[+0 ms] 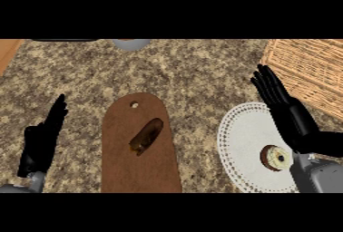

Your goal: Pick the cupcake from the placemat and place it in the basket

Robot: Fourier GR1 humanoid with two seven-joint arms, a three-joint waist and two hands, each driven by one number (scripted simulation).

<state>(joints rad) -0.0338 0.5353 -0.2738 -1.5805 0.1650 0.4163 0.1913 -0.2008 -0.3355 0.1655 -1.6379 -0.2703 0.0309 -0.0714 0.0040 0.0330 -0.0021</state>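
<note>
Cupcake (275, 158) stands upright on the white placemat (244, 136), just below the right hand (288, 115) and beside its wrist, which covers the mat's right edge. That hand is flat, fingers straight, holding nothing, pointing up toward the basket (305, 68), cut off at the right. Left hand (43, 138) rests open, empty. Right of it, a brown board (140, 167) carries a dark, hard-to-identify item (146, 136).
</note>
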